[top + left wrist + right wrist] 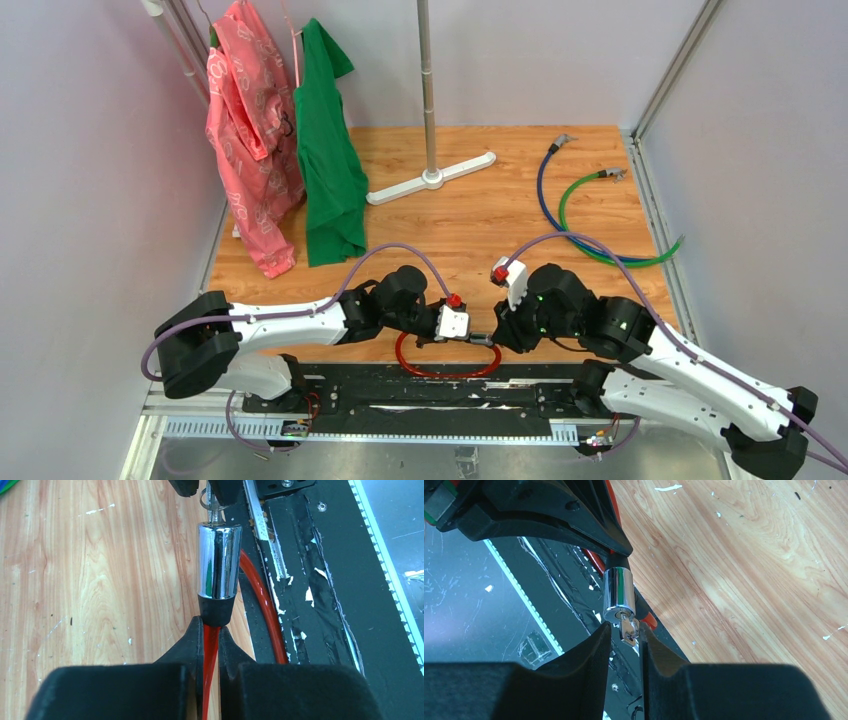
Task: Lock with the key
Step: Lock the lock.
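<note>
Your left gripper is clamped on the red cable, just behind the chrome lock barrel. The key sits in the barrel's end, between your right gripper fingers. The jaws are narrow, and you cannot tell if they pinch it. A black base strip lies just beside. The blue cable, green cable and stand foot are well apart. In the top view the key is too small to make out.

Your left arm and right arm fold inward, low. The left gripper points right, jaws pressed tight; the right gripper faces it tip to tip, jaws narrowly apart.
</note>
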`<state>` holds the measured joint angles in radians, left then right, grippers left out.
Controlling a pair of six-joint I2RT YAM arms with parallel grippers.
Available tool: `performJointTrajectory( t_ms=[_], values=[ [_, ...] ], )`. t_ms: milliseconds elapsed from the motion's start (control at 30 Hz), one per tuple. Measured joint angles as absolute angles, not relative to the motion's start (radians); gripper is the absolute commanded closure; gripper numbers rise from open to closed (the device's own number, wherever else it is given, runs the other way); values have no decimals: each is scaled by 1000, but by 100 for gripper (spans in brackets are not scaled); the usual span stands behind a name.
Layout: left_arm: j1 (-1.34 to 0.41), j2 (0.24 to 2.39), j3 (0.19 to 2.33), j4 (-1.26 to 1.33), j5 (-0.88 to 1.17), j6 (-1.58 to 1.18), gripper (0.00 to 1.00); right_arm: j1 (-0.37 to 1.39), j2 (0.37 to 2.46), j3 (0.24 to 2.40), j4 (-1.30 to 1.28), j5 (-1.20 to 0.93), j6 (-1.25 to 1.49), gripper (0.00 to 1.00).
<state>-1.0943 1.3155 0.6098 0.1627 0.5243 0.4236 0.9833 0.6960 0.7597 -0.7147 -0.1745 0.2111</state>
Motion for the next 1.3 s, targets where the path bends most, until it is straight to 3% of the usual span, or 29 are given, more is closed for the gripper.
performJointTrajectory(
  t_ms=[333, 1300],
  values=[
    [-1094, 1316, 610, 162, 524, 428, 100, 995, 696, 760, -719, -175, 210, 79],
    [-1094, 1316, 611, 154, 524, 435, 100, 995, 717, 760, -714, -150, 213, 80]
  ],
)
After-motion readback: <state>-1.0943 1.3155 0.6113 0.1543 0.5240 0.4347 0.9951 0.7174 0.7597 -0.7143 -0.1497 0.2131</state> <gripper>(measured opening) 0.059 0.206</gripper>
